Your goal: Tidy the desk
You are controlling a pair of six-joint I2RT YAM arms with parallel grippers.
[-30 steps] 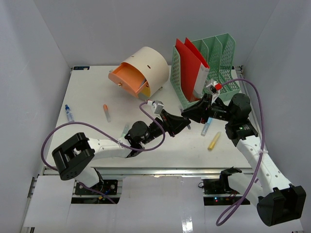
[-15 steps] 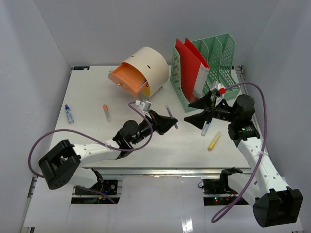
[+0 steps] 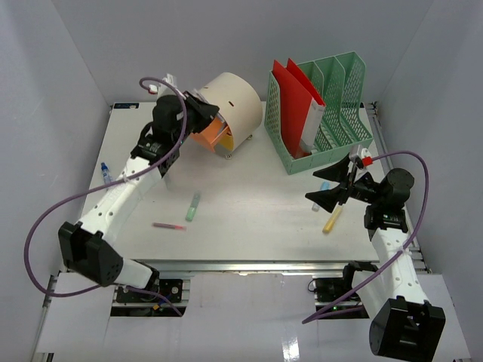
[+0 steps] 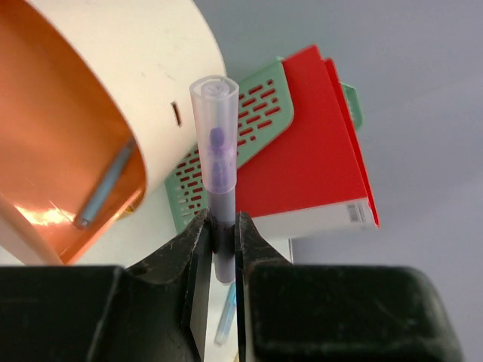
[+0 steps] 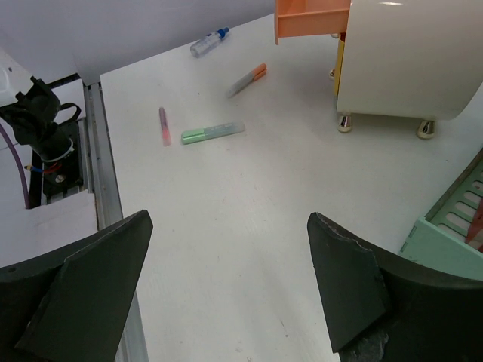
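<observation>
On the white desk [image 3: 256,170] lie a green highlighter [image 3: 193,205], a pink pen [image 3: 168,226] and a yellow highlighter [image 3: 332,220]. My left gripper [image 3: 202,115] is raised at the back, in front of the cream round organizer [image 3: 235,96]. It is shut on a purple capped pen [image 4: 215,151], which stands upright beside the orange drawer [image 4: 60,151]. A blue-grey pen [image 4: 106,185] lies in that drawer. My right gripper [image 3: 332,185] hovers open over the desk's right side, nothing between its fingers [image 5: 98,279].
A green file rack [image 3: 332,113] with red folders [image 3: 296,98] stands at the back right. A small blue-capped bottle [image 3: 106,175] lies at the left edge. An orange marker [image 5: 247,79] lies near it. A light blue pen [image 4: 226,313] lies under my right gripper.
The two grippers met mid-desk a second ago. The right one opened and drew back right. The left arm swung up and back-left to the orange drawer with the purple pen.
</observation>
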